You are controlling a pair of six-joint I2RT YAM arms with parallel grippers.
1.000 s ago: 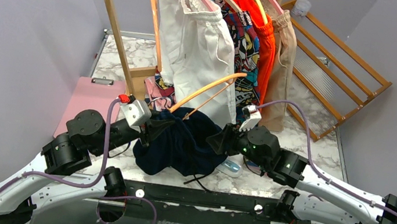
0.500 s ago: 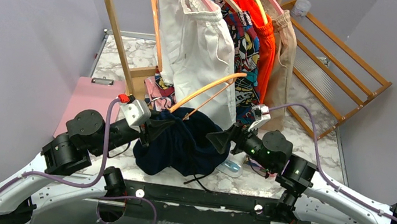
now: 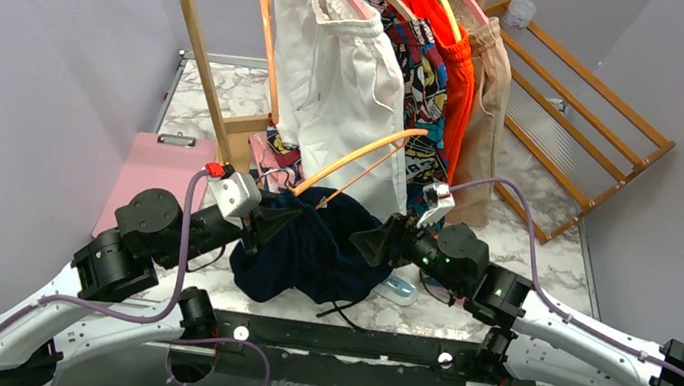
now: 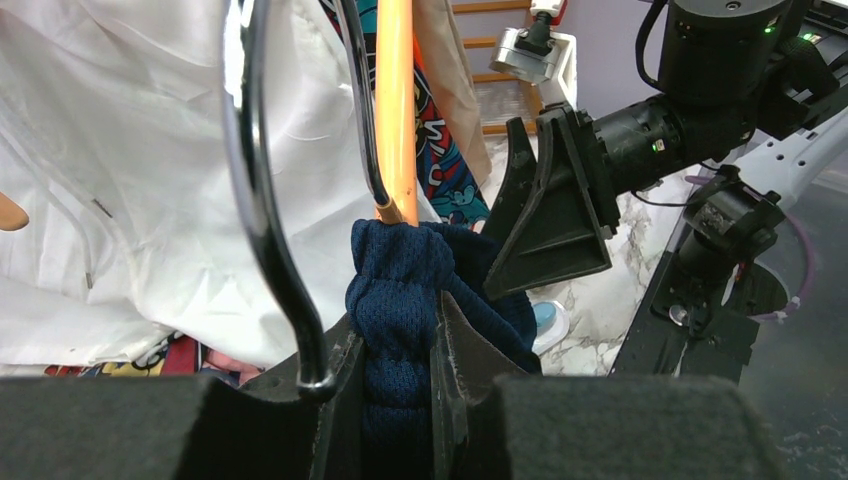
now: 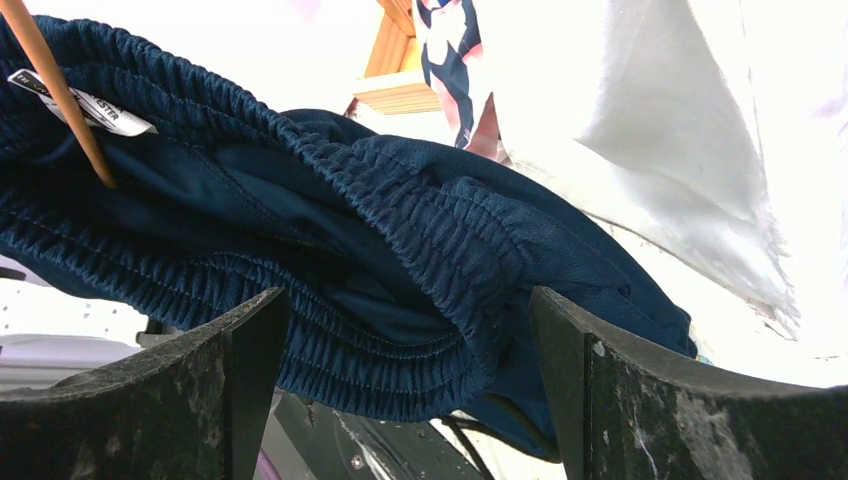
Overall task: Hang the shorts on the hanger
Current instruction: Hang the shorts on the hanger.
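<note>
The dark navy shorts point(image 3: 315, 245) hang bunched between my two arms above the table. My left gripper point(image 3: 283, 213) is shut on their gathered waistband point(image 4: 400, 300). The orange-tan wooden hanger point(image 3: 358, 155) slants up from that grip toward the white shorts, its lower end tucked into the navy fabric; its metal hook point(image 4: 265, 200) curves past my left jaws. My right gripper point(image 3: 373, 242) is open, its jaws wide apart on either side of the waistband's right part point(image 5: 420, 260), not closed on it. The white label point(image 5: 85, 105) and the hanger's thin crossbar point(image 5: 60, 90) show inside the waistband.
A wooden rack point(image 3: 195, 21) at the back holds white shorts point(image 3: 340, 72), patterned, bright orange point(image 3: 453, 57) and beige garments on pink, beige and yellow hangers. A slatted wooden frame point(image 3: 581, 116) leans at the right. A pink clipboard point(image 3: 153, 177) lies at the left. A small blue-and-white object point(image 3: 400, 289) lies under the shorts.
My right arm barely moved; its gripper opened wider and now sits at the shorts' right edge. The left gripper, shorts and hanger have stayed put.
</note>
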